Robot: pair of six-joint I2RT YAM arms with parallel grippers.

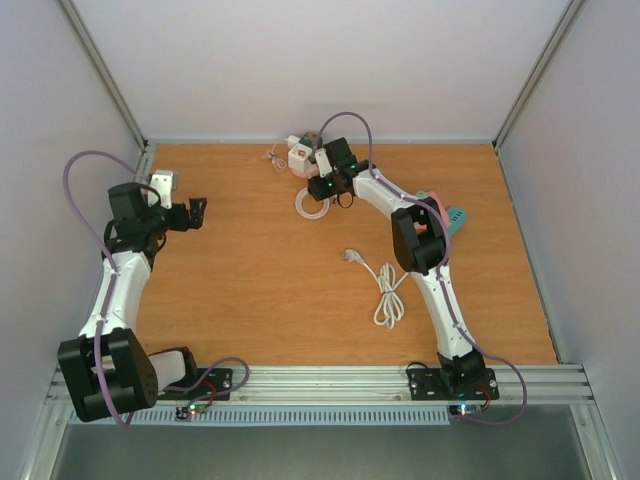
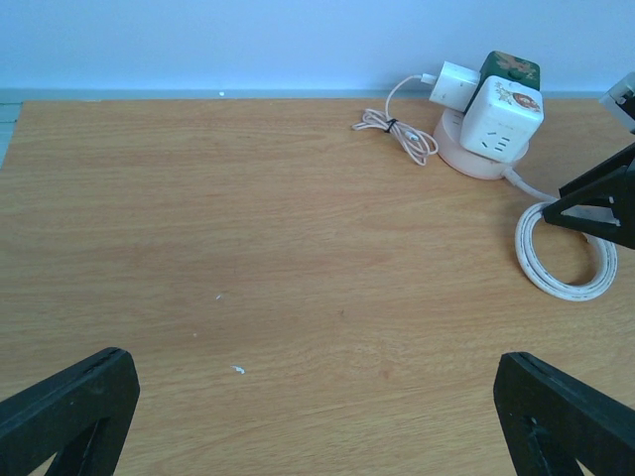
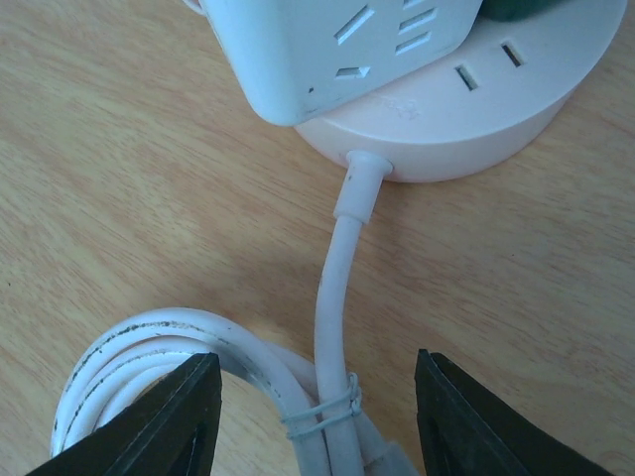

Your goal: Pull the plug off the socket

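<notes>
We see the small white plastic plug seated in a side face of the white plastic cube socket. The socket rests on a round pale pink plastic base near the far edge of the brown wooden table. A dark green cube sits just behind the white one. A thin white lead, tied in a small bundle, runs from the plug and lies on the table beside the base.

The right gripper hangs low just in front of the base, its 2 black fingers partly apart. The thick white cable leaving the base passes between them with a gap at each side, so we see no grip on anything. Its coiled loops, bound by a thin tie, lie beside and beneath 1 finger.

The left gripper hovers over the table's left side, well apart from the socket, its jaws wide and holding nothing. A second white flex lies loose mid-table, and a teal object shows beside the right arm.
</notes>
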